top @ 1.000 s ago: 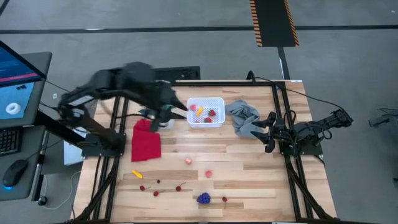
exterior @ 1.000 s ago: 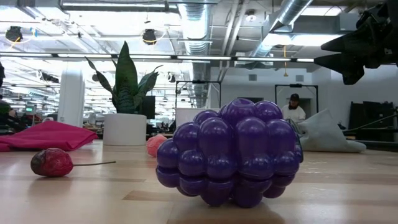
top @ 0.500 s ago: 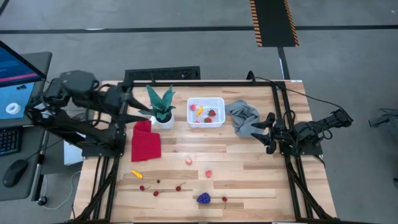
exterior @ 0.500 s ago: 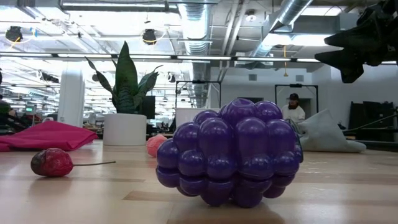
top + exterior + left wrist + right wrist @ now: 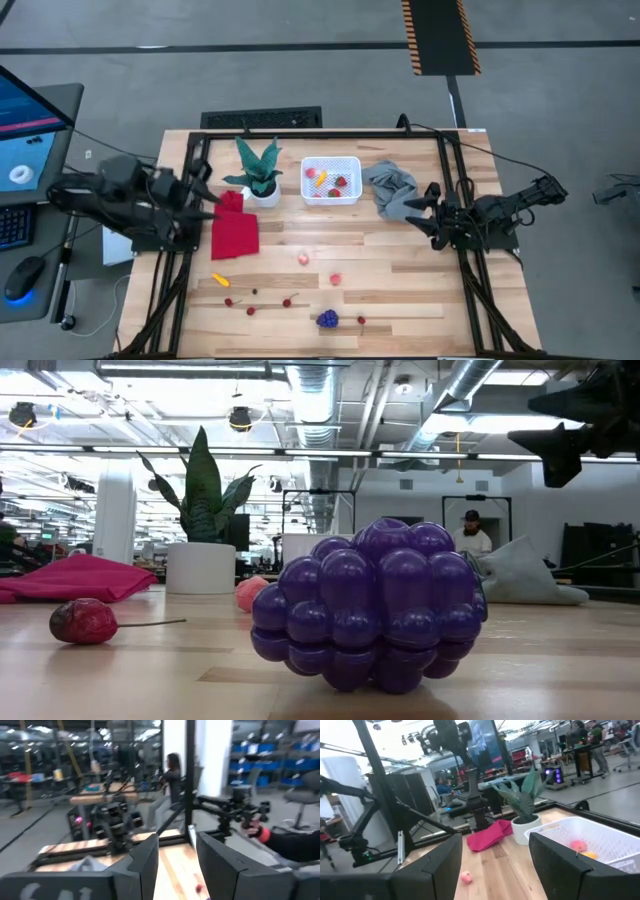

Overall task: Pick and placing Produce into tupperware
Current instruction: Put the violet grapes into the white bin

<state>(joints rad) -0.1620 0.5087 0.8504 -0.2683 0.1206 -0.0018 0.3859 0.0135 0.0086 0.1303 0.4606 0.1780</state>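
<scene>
Produce sits partly in my white bin (image 5: pixel 331 181): a strawberry (image 5: pixel 341 183), a pink ball (image 5: pixel 311 173), a yellow piece (image 5: pixel 321 179). Grapes (image 5: pixel 327 319) and cherries (image 5: pixel 250 310) lie on the table (image 5: pixel 400 290). My left claw (image 5: pixel 205 190) and right claw (image 5: pixel 424 211) are both open, holding nothing.

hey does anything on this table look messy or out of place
Yes. A crumpled grey cloth lies beside the white tupperware, and small produce is scattered loose across the near half: a grape bunch, cherries and a yellow piece.
</scene>
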